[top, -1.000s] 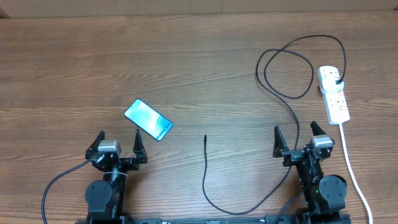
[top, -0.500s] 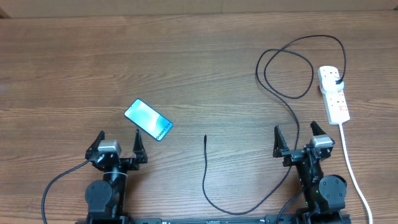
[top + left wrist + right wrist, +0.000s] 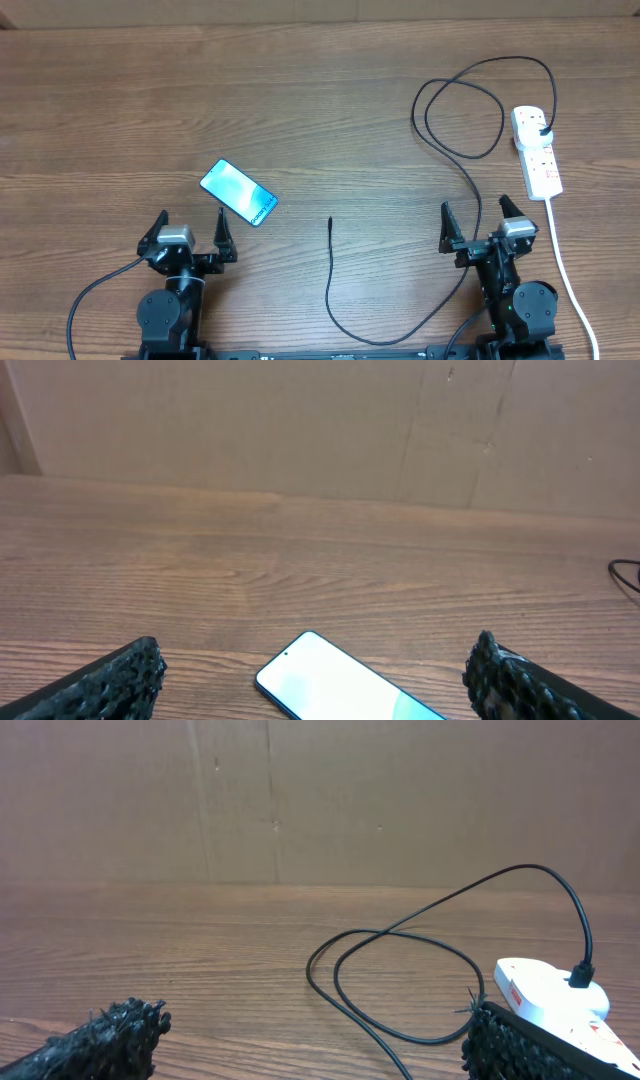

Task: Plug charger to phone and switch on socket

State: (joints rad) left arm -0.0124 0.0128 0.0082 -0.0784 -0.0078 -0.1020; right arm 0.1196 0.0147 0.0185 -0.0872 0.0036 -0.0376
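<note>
Overhead, the phone (image 3: 238, 193) lies flat and diagonal on the wooden table (image 3: 300, 90), screen up. The left gripper (image 3: 191, 218) hovers just on its near side with jaws spread wide and nothing between them. To the phone's right and slightly nearer the robot, the charger's slim connector tip (image 3: 330, 221) rests loose on the wood. Its black cable (image 3: 330, 275) curves away from the phone and loops up to a plug (image 3: 543, 131) that appears already seated in the far end of the white power strip (image 3: 538, 155), well apart on the phone's right. The right gripper (image 3: 475, 208) sits between connector and strip, equally wide open and empty. The strip's white cord (image 3: 565, 265) runs past it toward the table's near edge. No step looks begun, so the risks lie ahead. The connector is thin and flat on the table, so a pinch may miss it or grip it askew. The phone is unrestrained and could skid when the tip is pushed in unless the other arm braces it. The phone's near right end carries the port. Pulling the cable toward the phone may tighten the loops and tug the light strip, and a press on a red-marked switch could shift the strip.
</note>
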